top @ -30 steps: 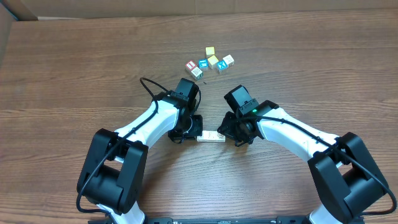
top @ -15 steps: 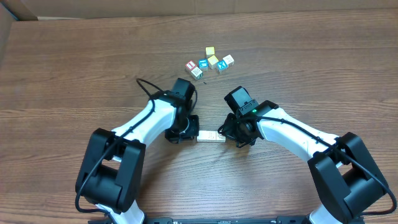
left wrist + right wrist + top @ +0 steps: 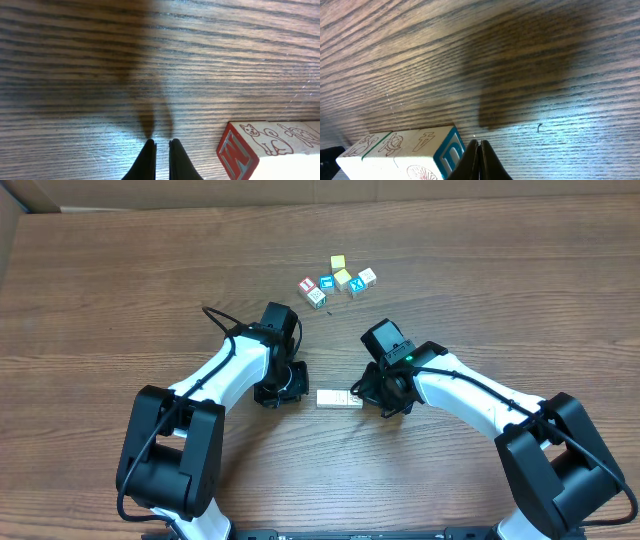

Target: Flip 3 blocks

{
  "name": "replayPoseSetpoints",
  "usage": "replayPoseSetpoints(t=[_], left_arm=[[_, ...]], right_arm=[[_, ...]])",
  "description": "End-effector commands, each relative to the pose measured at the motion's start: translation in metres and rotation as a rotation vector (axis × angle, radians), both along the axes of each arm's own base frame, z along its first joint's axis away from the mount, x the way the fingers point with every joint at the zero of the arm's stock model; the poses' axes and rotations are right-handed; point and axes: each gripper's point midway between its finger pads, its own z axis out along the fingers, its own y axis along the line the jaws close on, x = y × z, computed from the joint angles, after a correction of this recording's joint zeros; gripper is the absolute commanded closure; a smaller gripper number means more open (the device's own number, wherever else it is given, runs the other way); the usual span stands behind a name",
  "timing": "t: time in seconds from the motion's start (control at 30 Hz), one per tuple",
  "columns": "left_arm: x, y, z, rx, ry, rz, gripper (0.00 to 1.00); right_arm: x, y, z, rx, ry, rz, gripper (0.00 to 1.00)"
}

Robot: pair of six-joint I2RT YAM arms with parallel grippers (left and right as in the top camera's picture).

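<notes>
Wood-grain table [image 3: 120, 300] carries everything. We see the left end effector [image 3: 161, 152] and the right end effector [image 3: 479, 150] each with fingers pressed together, holding nothing. Three blocks [image 3: 339, 398] lie in one row between them, its long axis running left to right. We judge the right end effector nearer, just beside the row's end. Roughly seven spare cubes [image 3: 338, 280] cluster farther back.
</notes>
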Motion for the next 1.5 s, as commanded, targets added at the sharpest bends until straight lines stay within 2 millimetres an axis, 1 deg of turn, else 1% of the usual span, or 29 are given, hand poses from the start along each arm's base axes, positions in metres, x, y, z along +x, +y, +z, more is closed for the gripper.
replayPoseSetpoints(t=[0.0,0.27,0.47,0.57,0.73,0.87,1.03,1.23,1.47], left_arm=[[0.001,-0.002,-0.001,-0.006,0.008,0.008,0.96],[0.000,-0.006,-0.001,-0.013,0.014,0.017,0.96],[0.000,-0.018,0.001,-0.044,0.008,0.015,0.96],[-0.002,-0.022,0.001,-0.044,0.006,0.003,0.96],[0.004,-0.028,0.001,-0.057,-0.024,-0.005,0.96],[0.004,-0.028,0.001,-0.057,-0.022,-0.002,0.96],[0.005,-0.038,0.004,-0.109,-0.025,-0.009,0.96],[0.007,-0.040,0.004,-0.111,-0.032,-0.012,0.96],[0.014,-0.042,0.005,-0.123,-0.061,-0.010,0.96]], right_arm=[[0.000,-0.002,0.001,-0.005,-0.008,0.001,0.96],[-0.004,0.003,0.001,0.017,0.006,0.011,0.96],[-0.007,0.012,0.002,0.023,-0.004,0.038,0.96],[-0.008,0.012,0.002,0.022,-0.004,0.039,0.96],[-0.008,0.013,0.002,0.024,-0.004,0.036,0.96],[-0.006,0.014,0.002,0.028,-0.008,0.036,0.96],[-0.005,0.015,0.003,0.033,-0.016,0.036,0.96],[-0.005,0.015,0.003,0.032,-0.014,0.036,0.96],[-0.007,0.017,0.003,0.046,0.001,0.013,0.96]])
